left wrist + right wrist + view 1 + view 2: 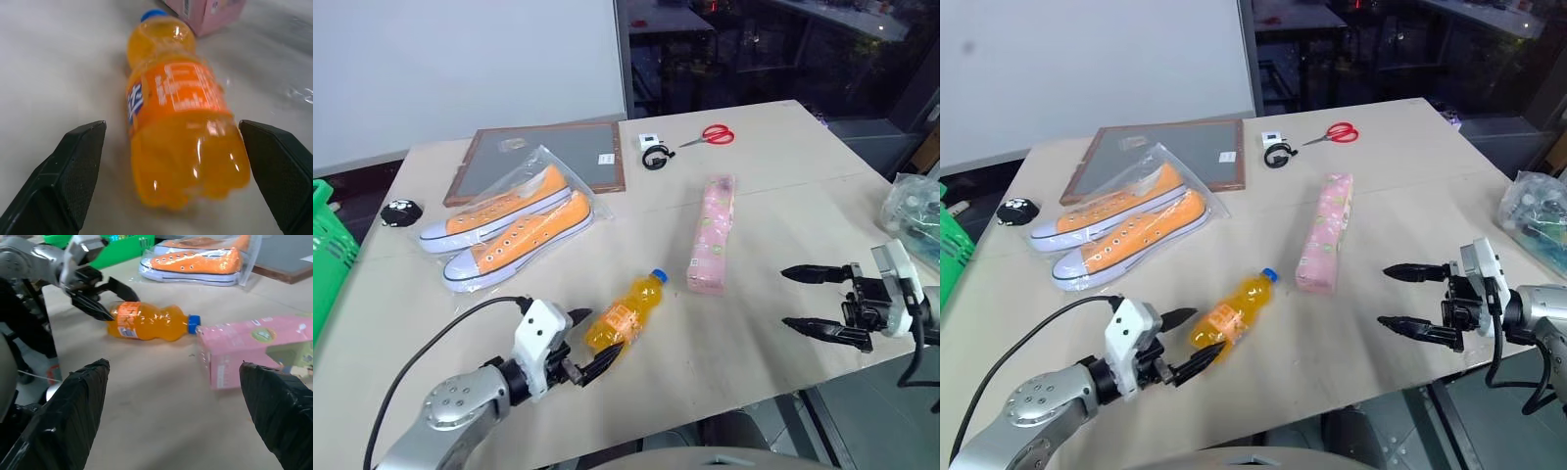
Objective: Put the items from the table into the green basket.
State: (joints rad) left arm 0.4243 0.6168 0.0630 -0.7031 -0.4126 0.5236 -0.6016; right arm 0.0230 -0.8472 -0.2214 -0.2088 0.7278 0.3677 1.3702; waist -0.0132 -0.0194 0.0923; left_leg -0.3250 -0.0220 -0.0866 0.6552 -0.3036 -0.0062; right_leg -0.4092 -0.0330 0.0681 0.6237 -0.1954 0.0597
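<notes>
Left gripper (590, 345) sits low over the table (773, 196) at the near edge, jaws spread wide on either side of the base of the orange drink bottle (625, 313); in the left wrist view the two fingers (73, 171) flank the bottle's bottom with a gap on each side, so nothing is clamped. The bottle lies on its side, blue cap pointing away from the robot toward the pink packet (712, 235), cap almost touching the packet's near end (seen best in the right wrist view). Right gripper (815, 299) hovers over the table's near right part, fingers apart, empty, pointing toward the packet and bottle, well apart from both. Orange sneakers in a clear bag (509, 227) lie to the left of the packet, overlapping the near corner of the brown-framed board (548, 157). Red-handled scissors (713, 135) rest near the far edge, with a small white-and-black object (652, 152) just beside them. A small black object (401, 211) lies near the table's left edge. Green basket (328, 257) stands off the table's left side, partly cut by the frame. A clear bag of goods (915, 211) sits at the right edge.
</notes>
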